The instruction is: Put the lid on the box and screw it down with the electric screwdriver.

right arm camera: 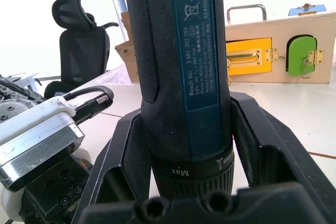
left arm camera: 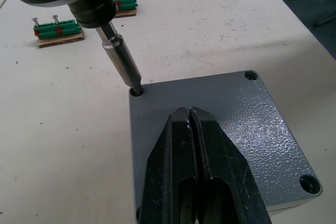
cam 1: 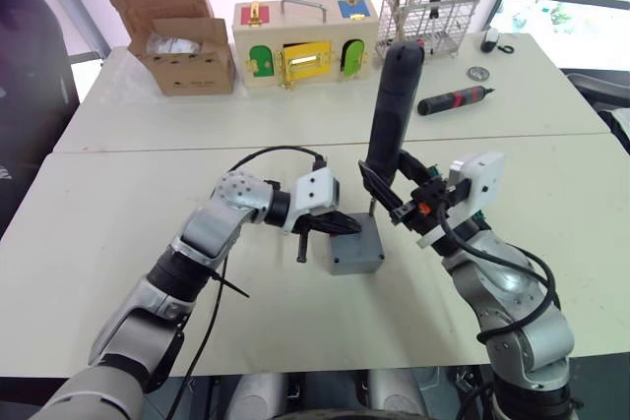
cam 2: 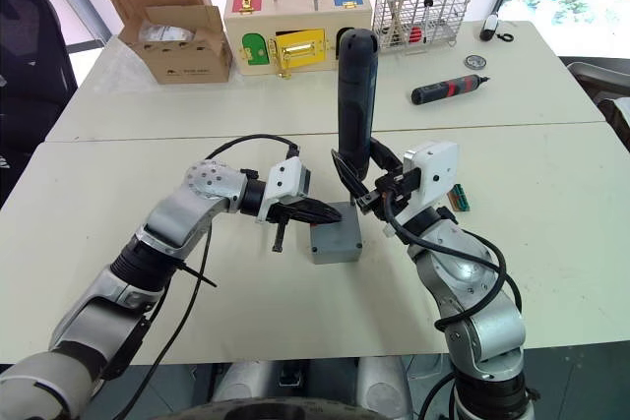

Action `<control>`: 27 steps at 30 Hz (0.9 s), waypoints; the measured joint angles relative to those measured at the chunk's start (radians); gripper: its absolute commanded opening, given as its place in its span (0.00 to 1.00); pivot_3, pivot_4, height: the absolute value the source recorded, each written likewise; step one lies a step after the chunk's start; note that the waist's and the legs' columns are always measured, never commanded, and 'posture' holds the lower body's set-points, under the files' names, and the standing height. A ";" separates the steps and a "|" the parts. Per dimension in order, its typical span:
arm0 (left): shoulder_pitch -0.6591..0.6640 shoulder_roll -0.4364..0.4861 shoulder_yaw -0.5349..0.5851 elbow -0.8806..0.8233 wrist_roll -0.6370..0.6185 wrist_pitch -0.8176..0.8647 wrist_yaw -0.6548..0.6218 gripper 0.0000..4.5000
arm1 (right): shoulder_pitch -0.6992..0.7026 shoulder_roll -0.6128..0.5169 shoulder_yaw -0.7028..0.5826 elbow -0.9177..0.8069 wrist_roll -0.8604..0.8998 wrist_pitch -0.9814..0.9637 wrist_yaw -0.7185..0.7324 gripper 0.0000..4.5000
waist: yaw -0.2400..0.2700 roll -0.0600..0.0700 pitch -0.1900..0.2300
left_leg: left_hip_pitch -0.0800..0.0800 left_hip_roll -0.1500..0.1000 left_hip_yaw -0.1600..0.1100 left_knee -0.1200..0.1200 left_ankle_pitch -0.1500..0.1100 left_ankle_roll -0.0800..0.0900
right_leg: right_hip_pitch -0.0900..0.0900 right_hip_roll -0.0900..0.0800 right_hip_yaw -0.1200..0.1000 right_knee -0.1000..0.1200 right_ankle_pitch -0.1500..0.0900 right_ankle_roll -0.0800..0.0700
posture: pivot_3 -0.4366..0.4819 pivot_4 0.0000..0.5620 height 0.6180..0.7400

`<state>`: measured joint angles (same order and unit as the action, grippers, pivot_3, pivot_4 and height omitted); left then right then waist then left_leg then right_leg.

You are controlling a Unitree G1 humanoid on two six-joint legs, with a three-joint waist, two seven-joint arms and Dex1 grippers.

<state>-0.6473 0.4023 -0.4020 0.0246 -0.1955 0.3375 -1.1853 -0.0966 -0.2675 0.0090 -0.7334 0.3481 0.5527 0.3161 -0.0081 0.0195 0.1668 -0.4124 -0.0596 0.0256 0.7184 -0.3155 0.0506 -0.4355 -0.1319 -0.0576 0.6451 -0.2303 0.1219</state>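
Observation:
The grey lid [left arm camera: 241, 124] lies on the grey box [cam 1: 356, 257] at the middle of the near table. My left gripper [left arm camera: 189, 113] is shut, and its black fingertips rest flat on the lid's top. My right gripper [cam 1: 392, 187] is shut on the electric screwdriver [cam 1: 394, 105], a thick black cylinder held nearly upright just right of the box. Its metal bit [left arm camera: 123, 61] points down into the screw hole [left arm camera: 137, 91] at one corner of the lid. Other corner holes [left arm camera: 310, 183] are visible on the lid.
At the back stand a brown cardboard box [cam 1: 177, 31], a wooden box with coloured doors [cam 1: 305, 41] and a wire rack [cam 1: 428, 12]. A small black-and-red screwdriver [cam 1: 453, 100] lies back right. Green screw holders [left arm camera: 58, 27] sit on the table to the right of the grey box.

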 measured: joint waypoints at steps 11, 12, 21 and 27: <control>0.007 0.024 -0.017 -0.009 0.021 -0.016 -0.012 0.00 | 0.147 -0.008 -0.010 -0.031 0.017 -0.088 0.005 0.40 | -0.001 -0.012 -0.011 | 0.007 0.002 -0.001 -0.003 -0.001 0.001 | 0.009 0.002 0.000 -0.011 -0.001 0.002 | 0.48 0.27 0.62; 0.007 0.024 -0.018 -0.009 0.023 -0.017 -0.013 0.00 | 0.150 -0.012 -0.004 -0.029 0.011 -0.093 0.005 0.40 | -0.001 -0.014 -0.012 | 0.007 0.002 -0.001 -0.003 -0.001 0.001 | 0.009 0.002 0.000 -0.011 -0.001 0.002 | 0.48 0.27 0.62; 0.012 0.038 -0.038 -0.023 0.041 -0.039 -0.030 0.00 | 0.121 -0.015 0.053 -0.011 -0.050 -0.082 -0.041 0.40 | 0.000 -0.021 -0.022 | 0.008 0.003 -0.002 -0.003 -0.001 0.001 | 0.010 0.002 0.000 -0.013 -0.002 0.001 | 0.48 0.27 0.62; 0.017 0.038 -0.038 -0.023 0.042 -0.039 -0.032 0.00 | 0.121 -0.020 0.061 -0.011 -0.060 -0.078 -0.047 0.40 | 0.003 -0.024 -0.024 | 0.011 0.003 -0.003 -0.003 -0.003 0.002 | 0.011 0.002 0.001 -0.015 -0.003 -0.002 | 0.48 0.27 0.62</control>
<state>-0.6304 0.4407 -0.4399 0.0017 -0.1535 0.2989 -1.2173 0.0242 -0.2880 0.0698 -0.7443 0.2876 0.4745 0.2687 -0.0051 -0.0041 0.1425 -0.4011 -0.0569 0.0228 0.7151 -0.3181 0.0529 -0.4241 -0.1301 -0.0570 0.6305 -0.2337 0.1201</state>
